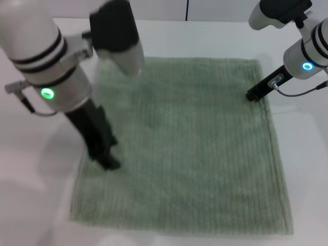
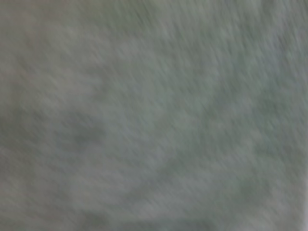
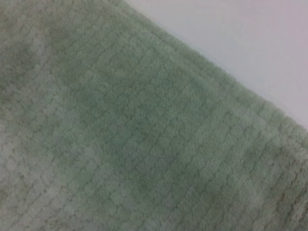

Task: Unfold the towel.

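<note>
The towel (image 1: 184,148) lies spread nearly flat across the centre of the white worktop (image 1: 302,154). The left gripper (image 1: 107,160) hovers above its left edge, the right gripper (image 1: 254,95) touches its upper-right corner; whether the right one is clamped, I cannot tell. Judged best: smooth edges outward, gently.

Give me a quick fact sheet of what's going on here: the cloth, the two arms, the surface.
towel: pale green, lying spread flat, roughly square, no fold showing
table: white, under the towel
left gripper: hovering above the towel's left edge, near the front
right gripper: at the towel's right edge, near the far corner
wrist views: both filled with towel fabric; right one also shows its edge against the table
</note>
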Robot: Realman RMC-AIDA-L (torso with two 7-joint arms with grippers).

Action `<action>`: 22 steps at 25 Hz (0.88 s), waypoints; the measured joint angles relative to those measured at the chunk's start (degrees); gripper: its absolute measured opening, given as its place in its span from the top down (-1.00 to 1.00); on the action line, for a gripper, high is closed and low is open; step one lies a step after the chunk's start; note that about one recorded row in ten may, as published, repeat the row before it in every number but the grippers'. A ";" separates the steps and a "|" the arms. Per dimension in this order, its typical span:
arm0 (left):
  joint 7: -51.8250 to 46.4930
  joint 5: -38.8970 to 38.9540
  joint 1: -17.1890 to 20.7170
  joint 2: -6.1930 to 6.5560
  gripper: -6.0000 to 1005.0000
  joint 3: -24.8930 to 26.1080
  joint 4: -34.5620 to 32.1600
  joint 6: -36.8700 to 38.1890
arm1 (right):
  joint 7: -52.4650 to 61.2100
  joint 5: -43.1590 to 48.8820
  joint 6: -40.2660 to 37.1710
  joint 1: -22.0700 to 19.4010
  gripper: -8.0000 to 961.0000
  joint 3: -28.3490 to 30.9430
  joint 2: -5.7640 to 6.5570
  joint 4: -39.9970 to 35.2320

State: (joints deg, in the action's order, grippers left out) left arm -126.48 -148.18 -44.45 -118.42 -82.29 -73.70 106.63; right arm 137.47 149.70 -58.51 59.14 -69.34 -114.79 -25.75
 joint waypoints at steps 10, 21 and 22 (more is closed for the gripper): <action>1.37 8.99 2.77 -0.11 -0.09 3.62 0.61 -22.59 | 0.25 -0.28 0.49 -0.12 0.99 0.12 0.00 -2.35; 8.69 34.63 9.34 0.04 -0.09 10.54 10.12 -57.52 | -2.16 -5.89 9.09 -6.12 0.99 3.84 -4.04 -22.41; 10.94 37.96 9.52 0.06 -0.09 11.63 11.92 -59.13 | -3.40 -8.47 11.31 -7.22 0.99 2.78 -4.20 -23.63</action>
State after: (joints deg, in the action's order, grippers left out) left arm -115.54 -110.22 -34.93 -118.37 -70.66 -61.78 47.50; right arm 134.07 141.22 -47.19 51.92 -66.57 -118.98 -49.38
